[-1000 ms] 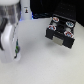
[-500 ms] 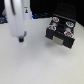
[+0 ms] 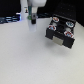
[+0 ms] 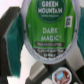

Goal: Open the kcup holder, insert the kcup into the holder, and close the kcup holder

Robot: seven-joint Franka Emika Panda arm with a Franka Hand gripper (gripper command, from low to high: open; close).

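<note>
At upper left, the gripper (image 3: 33, 19) pinched the kcup (image 4: 44, 31); the open holder (image 3: 60, 34) lay right and slightly lower.

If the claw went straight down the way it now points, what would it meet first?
Probably the bare white table. The claw, shut on the kcup, hangs off to the exterior view's left of the kcup holder, though depth is unclear.

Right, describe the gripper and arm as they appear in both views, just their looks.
In the exterior view the gripper looks dark with a greenish tint, hanging below a white arm; the picture is too blurred for cables or markings. In the wrist view the fingers are black, blocky, with teal pads on their inner faces. No lettering shows on them.
</note>
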